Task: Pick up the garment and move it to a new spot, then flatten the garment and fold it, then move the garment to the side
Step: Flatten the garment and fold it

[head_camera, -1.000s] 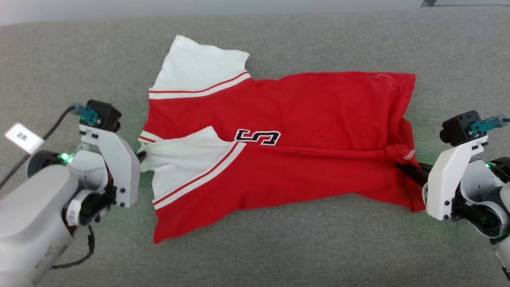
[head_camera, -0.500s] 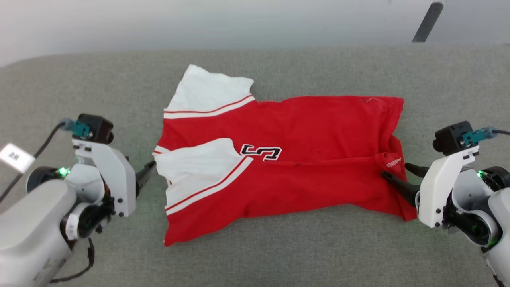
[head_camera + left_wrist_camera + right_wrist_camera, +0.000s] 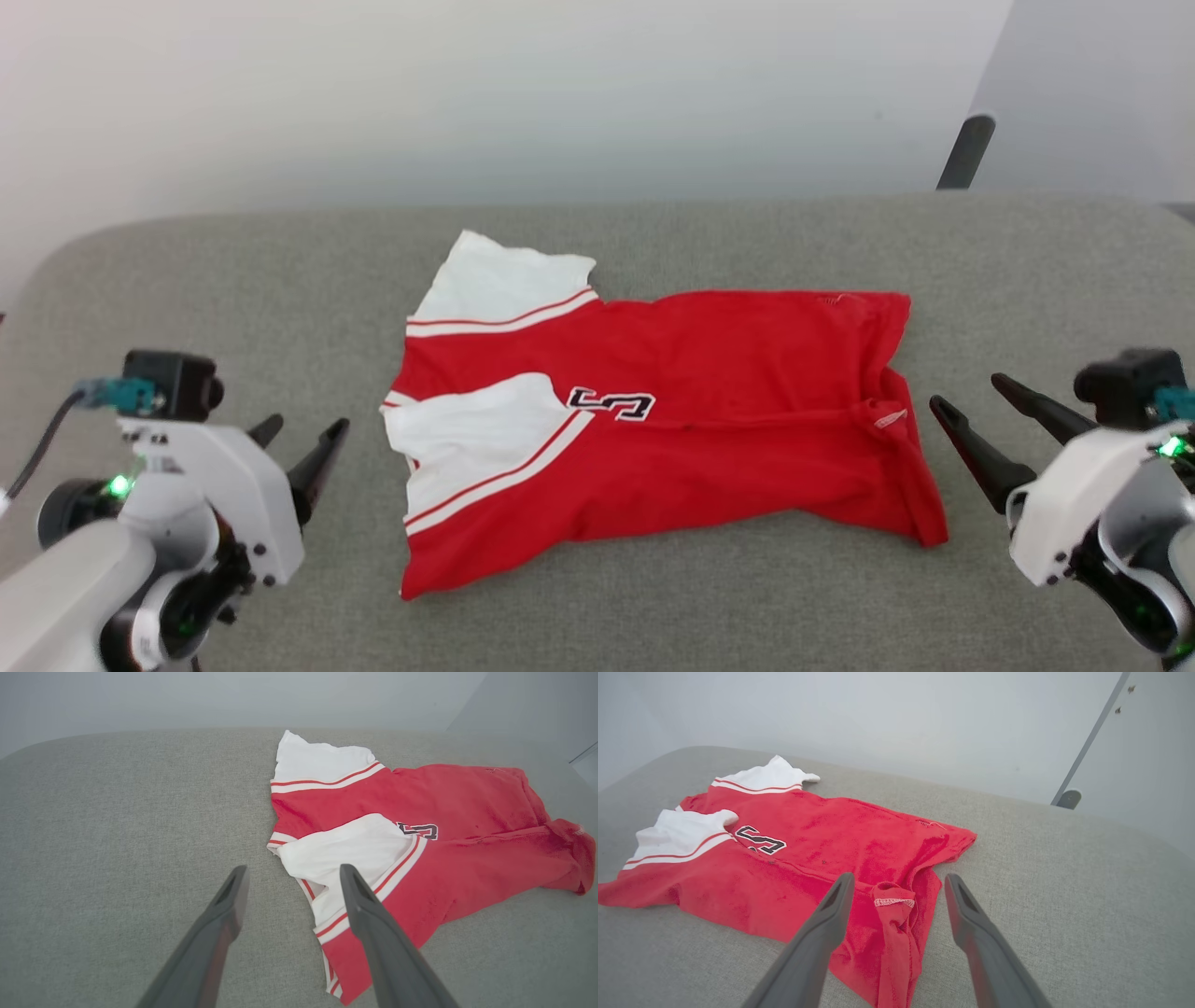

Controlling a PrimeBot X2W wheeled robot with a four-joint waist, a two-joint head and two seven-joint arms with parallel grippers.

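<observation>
So: garment [image 3: 653, 420] lay mid-surface [image 3: 653, 616], folded once lengthwise, rumpled. Left pincer [image 3: 304, 427] and right pincer [image 3: 968, 392] gaped wide, empty, near its ends. Left to do, I'd judge: more folds, then moving it aside.

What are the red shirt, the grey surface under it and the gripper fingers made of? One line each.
Red shirt: soft thin knit, likely cotton jersey, matte; it lies limp with creases and a stitched hem.
Grey surface: woven upholstery-type cloth, matte; speckled weave, and the rounded edge hints at padding.
Gripper fingers: smooth dark grey, probably moulded plastic with a faint sheen; possibly rubber-coated.
</observation>
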